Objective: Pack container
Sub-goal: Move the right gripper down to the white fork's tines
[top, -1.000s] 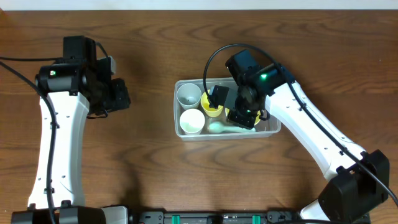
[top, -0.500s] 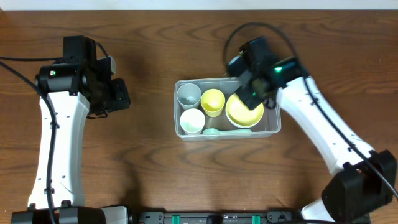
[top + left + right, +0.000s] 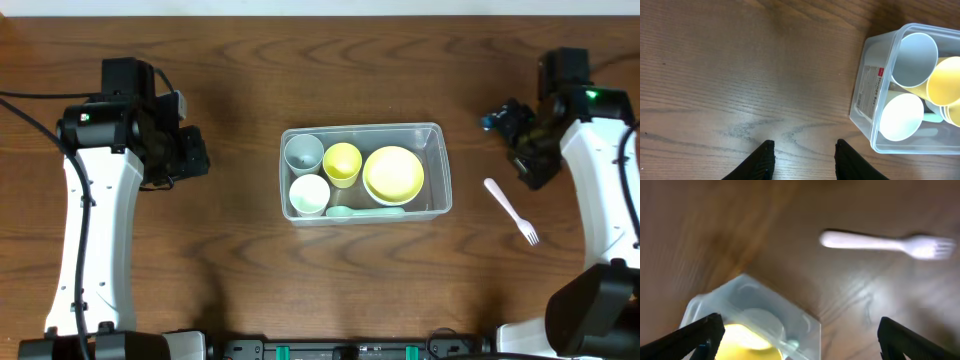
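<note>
**A:** Where is your container (image 3: 362, 127)?

**B:** Centre of the overhead frame, with a yellow bowl (image 3: 393, 173) and a spoon (image 3: 350, 211) inside.

**A:** And your right gripper (image 3: 800, 335)?

**B:** Spread and empty at the right edge, likely because the white fork (image 3: 511, 210) lies loose just below it. Your left gripper (image 3: 804, 159) is spread too, idle at far left.

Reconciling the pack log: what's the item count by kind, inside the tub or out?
Cups: 3 (pale grey cup, white cup, yellow cup)
Bowls: 1 (yellow bowl)
Spoons: 1 (pale green spoon)
Forks: 1 (white fork, outside the container)
Containers: 1 (clear container)
Total: 7
</note>
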{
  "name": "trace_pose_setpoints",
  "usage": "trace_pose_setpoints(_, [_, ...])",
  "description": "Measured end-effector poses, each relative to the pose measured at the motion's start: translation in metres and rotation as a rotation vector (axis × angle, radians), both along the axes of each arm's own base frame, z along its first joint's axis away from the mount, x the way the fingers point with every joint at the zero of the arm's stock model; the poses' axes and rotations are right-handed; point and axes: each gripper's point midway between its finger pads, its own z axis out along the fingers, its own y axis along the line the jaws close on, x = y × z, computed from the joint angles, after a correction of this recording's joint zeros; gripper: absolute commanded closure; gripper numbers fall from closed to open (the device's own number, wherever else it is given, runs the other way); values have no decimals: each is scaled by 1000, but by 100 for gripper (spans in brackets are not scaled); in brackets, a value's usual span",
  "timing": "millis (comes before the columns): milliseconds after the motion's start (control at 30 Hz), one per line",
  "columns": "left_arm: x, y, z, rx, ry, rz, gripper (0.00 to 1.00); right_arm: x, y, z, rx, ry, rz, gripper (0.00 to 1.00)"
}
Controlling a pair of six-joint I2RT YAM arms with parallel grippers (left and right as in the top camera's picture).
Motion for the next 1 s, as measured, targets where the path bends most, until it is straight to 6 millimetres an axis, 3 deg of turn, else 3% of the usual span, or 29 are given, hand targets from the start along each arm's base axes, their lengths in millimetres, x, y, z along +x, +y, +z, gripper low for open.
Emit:
trace_pose_setpoints(267, [-1, 0, 0, 0, 3, 0, 59, -44, -42, -48, 60, 150, -397, 2])
trace_pose_setpoints(500, [-1, 0, 0, 0, 4, 0, 60, -84, -68, -92, 56, 232, -578, 1])
trace_pose_setpoints(733, [-1, 0, 0, 0, 3, 0, 59, -111, -74, -114, 68, 292, -725, 1])
trace_pose_setpoints(1000, [-2, 0, 0, -1, 8, 0, 60, -113, -73, -127, 72, 278, -821, 1])
